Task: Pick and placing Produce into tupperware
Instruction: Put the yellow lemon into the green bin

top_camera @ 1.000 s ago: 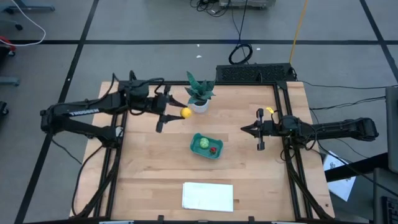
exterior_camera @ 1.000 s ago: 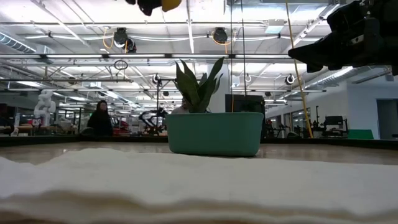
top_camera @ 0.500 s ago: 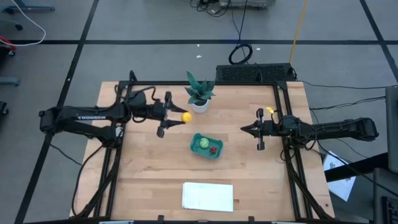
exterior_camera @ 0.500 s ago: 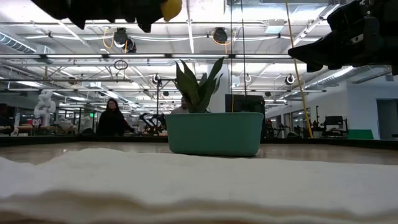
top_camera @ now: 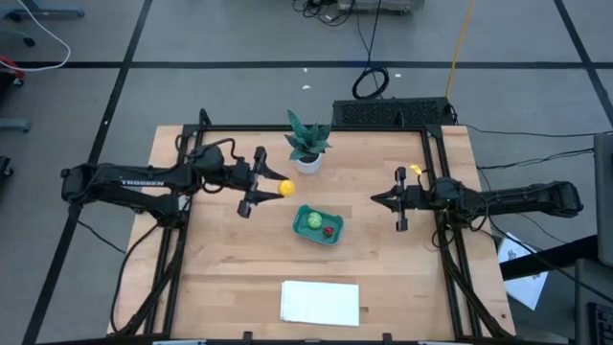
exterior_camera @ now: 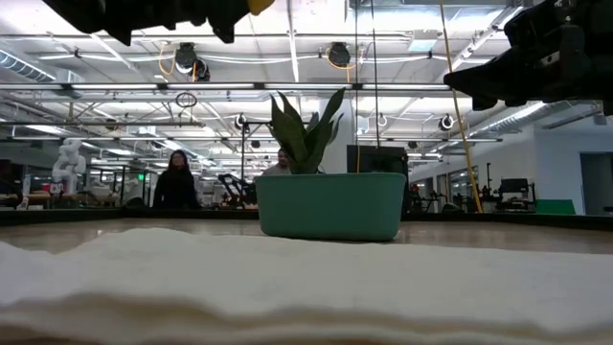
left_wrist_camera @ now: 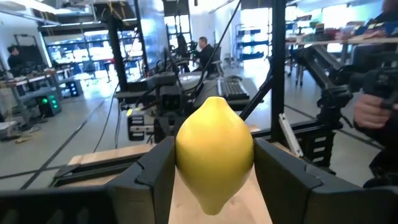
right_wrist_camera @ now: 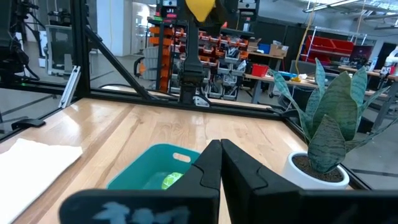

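Observation:
The yellow lemon hangs in my left gripper, above the table between the potted plant and the teal tupperware. It fills the left wrist view as lemon and shows at the top edge of the low view as lemon. The tupperware rests on its base and holds the light-green piece and the dark red piece. My right gripper waits shut, held above the table to the right of the tupperware, pointing toward it. My left gripper pinches the lemon's middle between its two fingers, one on each side. The fingers reach in level from the table's left. The lemon is lifted clear of the table, its pointed ends up and down.
A spiky green plant in a white pot stands behind the lemon, near the far edge. A white flat sheet lies at the near edge. Bare wood lies around the tupperware. People move in the room beyond.
My left gripper has carried the lemon away from the potted plant toward the table's near edge, closer to the tupperware, keeping hold of it. The right arm has kept still.

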### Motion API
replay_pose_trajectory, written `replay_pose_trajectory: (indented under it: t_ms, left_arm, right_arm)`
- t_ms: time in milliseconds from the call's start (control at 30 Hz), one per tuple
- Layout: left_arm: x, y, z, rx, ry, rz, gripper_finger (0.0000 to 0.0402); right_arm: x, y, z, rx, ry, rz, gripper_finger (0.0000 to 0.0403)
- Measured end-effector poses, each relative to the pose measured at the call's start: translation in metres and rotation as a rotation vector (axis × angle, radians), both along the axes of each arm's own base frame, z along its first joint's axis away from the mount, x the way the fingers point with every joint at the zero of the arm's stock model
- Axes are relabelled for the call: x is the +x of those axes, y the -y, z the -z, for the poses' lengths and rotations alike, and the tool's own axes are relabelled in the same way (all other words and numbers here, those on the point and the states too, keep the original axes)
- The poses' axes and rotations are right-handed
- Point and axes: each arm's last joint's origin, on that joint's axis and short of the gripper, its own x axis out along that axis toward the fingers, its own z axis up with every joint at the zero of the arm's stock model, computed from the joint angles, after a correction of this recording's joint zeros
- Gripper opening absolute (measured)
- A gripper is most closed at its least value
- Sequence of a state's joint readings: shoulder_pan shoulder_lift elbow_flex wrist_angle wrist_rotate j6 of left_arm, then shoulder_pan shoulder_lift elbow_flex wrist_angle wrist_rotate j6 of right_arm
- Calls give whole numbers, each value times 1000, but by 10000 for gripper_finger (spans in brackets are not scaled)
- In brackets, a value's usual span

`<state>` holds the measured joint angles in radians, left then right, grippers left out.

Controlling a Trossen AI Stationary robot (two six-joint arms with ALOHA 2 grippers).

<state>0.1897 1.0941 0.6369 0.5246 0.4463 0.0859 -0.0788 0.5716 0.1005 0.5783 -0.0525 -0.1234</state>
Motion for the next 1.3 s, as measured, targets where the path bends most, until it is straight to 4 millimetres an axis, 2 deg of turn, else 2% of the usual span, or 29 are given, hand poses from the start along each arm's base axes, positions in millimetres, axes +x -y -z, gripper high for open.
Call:
replay_pose_trajectory:
  t_ms: [200,533,933,1100,1300]
  left_arm:
    - [9,6,4,-39,3,34,184]
    - [50,2,5,-42,-46,87,184]
    - [99,-5,4,-42,-207,119,184]
    - [112,-7,4,-37,-256,120,184]
    - [125,-10,16,-48,-325,123,184]
  right_arm:
    - [0,0,0,0,3,0,0]
    - [0,0,-1,7,9,0,0]
    - [0,0,-1,7,8,0,0]
    - [0,0,-1,7,8,0,0]
    - [0,0,-1,7,8,0,0]
